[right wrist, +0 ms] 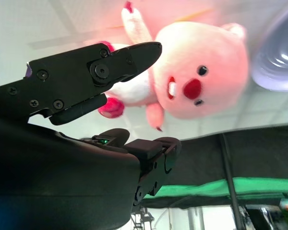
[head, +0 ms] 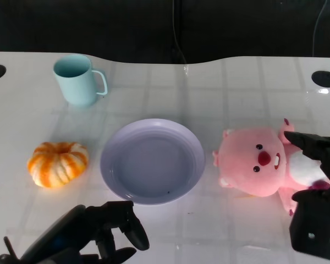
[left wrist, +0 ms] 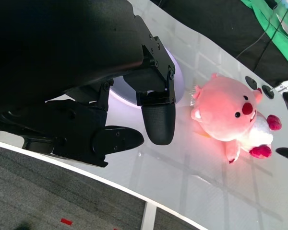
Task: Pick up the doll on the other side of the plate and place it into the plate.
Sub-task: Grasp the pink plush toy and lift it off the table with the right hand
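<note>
Meanwhile the pink doll lies on its back just right of the plate — outside it. Over the doll's body, the right hand hovers with fingers spread, grasping nothing — the left hand, near the plate's front edge, is shut.

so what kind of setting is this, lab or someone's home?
Likely a lab or test rig, not a home: a white table with round cable holes, a dark curtain behind it, green cloth nearby, and staged props such as the pink doll.

A lavender plate sits mid-table, a pink doll just right of it, a striped pumpkin left, a teal mug behind. The right hand overlaps the doll's body.
</note>
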Motion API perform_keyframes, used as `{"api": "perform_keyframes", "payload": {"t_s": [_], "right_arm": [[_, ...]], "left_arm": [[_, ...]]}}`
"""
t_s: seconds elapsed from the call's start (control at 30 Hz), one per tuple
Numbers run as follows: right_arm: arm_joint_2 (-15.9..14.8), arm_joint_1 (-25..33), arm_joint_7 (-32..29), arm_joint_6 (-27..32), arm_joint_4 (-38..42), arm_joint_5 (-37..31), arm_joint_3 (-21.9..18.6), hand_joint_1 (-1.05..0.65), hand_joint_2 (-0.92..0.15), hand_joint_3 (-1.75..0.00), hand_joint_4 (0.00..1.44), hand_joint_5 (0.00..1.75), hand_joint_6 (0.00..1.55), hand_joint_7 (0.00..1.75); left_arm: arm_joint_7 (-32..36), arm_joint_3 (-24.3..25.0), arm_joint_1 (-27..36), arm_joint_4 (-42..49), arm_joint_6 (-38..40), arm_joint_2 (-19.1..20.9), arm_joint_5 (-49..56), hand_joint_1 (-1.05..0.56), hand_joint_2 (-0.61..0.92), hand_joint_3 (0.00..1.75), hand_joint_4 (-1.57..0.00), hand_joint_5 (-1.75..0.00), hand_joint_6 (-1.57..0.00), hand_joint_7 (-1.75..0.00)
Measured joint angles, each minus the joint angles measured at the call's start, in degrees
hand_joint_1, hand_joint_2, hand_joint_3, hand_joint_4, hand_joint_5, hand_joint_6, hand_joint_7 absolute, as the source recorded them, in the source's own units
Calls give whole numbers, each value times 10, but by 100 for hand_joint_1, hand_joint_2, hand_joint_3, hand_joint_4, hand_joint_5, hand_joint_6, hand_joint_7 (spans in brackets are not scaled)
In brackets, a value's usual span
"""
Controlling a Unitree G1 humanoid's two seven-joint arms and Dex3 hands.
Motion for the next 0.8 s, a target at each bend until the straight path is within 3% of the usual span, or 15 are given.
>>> {"api": "perform_keyframes", "payload": {"t_s": [0.43,0.8], "right_arm": [[-5,-79,-15,21,148,-47,61,-64,-90,0,12,25,25,1],[-1,-155,-50,14,295,-38,106,-64,-92,-1,17,19,27,1]], "left_arm": [[1,-2,14,-7,-8,-1,16,-8,89,52,-65,-162,-60,-125],[0,-5,31,-31,2,-5,25,-9,89,51,-64,-166,-60,-123]]}}
